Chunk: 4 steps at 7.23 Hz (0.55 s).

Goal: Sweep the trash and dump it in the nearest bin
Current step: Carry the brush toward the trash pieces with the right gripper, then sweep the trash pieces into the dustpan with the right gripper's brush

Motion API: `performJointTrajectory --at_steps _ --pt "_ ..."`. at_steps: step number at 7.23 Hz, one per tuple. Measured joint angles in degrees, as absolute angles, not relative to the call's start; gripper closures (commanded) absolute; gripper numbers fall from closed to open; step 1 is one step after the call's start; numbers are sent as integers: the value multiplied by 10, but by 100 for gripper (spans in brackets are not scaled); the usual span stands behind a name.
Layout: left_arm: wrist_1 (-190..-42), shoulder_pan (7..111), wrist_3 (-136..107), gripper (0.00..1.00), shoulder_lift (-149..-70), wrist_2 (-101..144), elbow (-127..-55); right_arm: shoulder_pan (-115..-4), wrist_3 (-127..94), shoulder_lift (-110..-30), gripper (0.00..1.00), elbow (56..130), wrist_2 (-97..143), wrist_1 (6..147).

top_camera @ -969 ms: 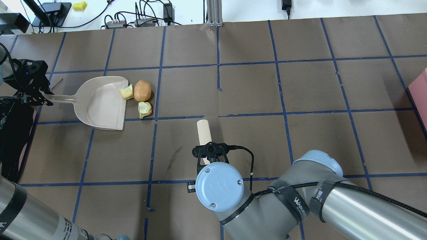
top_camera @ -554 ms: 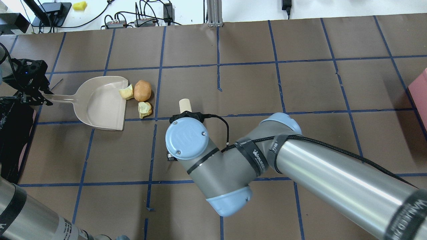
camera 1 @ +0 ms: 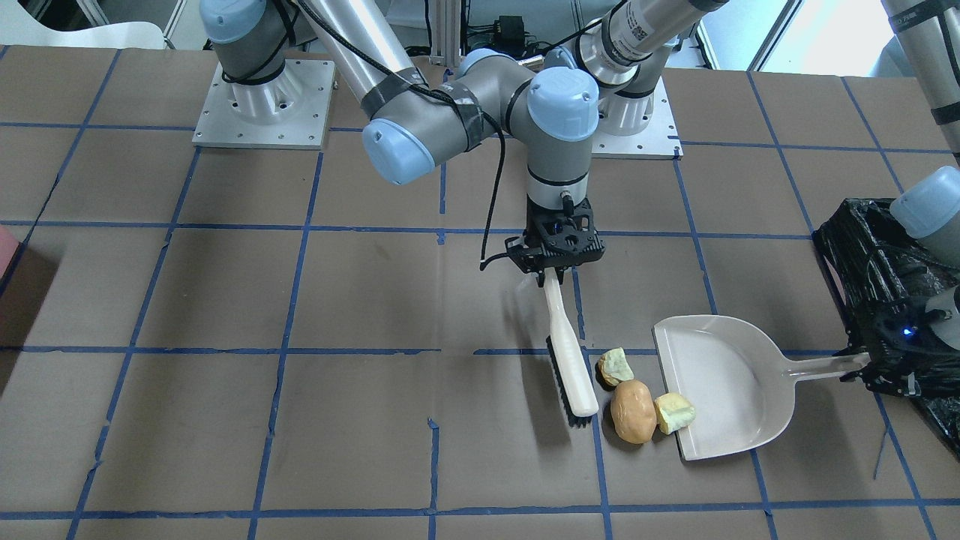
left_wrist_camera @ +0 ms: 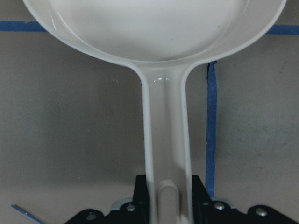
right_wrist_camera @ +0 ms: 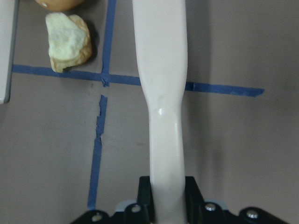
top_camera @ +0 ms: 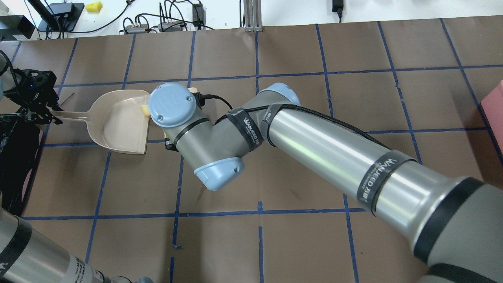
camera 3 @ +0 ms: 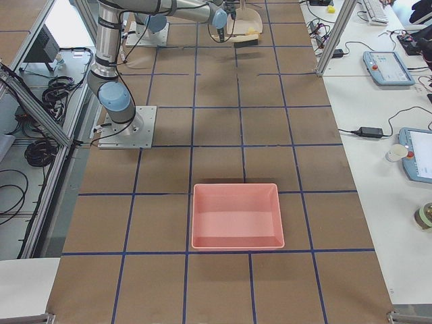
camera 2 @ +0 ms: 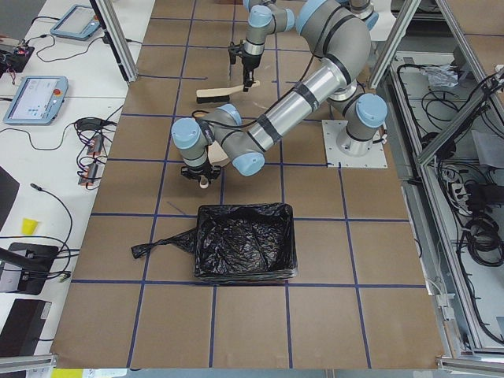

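A beige dustpan (camera 1: 720, 382) lies flat on the table, its mouth toward three trash pieces: an orange lump (camera 1: 632, 411) and two yellow-green chunks (camera 1: 615, 366), one at the pan's lip (camera 1: 673, 412). My left gripper (camera 1: 870, 360) is shut on the dustpan handle (left_wrist_camera: 166, 140), beside the black-bagged bin (camera 1: 885, 300). My right gripper (camera 1: 553, 262) is shut on the handle of a white brush (camera 1: 568, 352), whose bristles sit on the table just beside the trash, on the side away from the pan. In the overhead view my right arm (top_camera: 173, 106) hides most of the trash.
A pink tray (camera 3: 236, 216) stands far off at the table's right end. The bin (camera 2: 246, 252) stands on the table at its left end. Cables and chargers (top_camera: 165, 23) lie beyond the far edge. Blue tape lines grid the brown surface.
My right arm has swung left and forward, carrying the brush from mid-table to right beside the trash, and now covers it in the overhead view. Left gripper and dustpan have not moved.
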<state>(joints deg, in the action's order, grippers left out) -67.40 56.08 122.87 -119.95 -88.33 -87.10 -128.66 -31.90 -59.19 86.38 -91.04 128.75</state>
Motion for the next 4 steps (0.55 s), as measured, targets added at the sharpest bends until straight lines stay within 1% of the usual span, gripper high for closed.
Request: performJointTrajectory --at_steps 1,2,4 --pt "-674 561 1228 97 -1199 -883 -871 -1289 -324 -569 83 833 -905 1278" --pt "-673 561 1228 97 -1199 -883 -871 -1290 -326 -556 83 818 -900 1274" --pt "-673 562 1229 97 -1199 -886 -872 -1290 -327 -540 83 810 -882 1274"
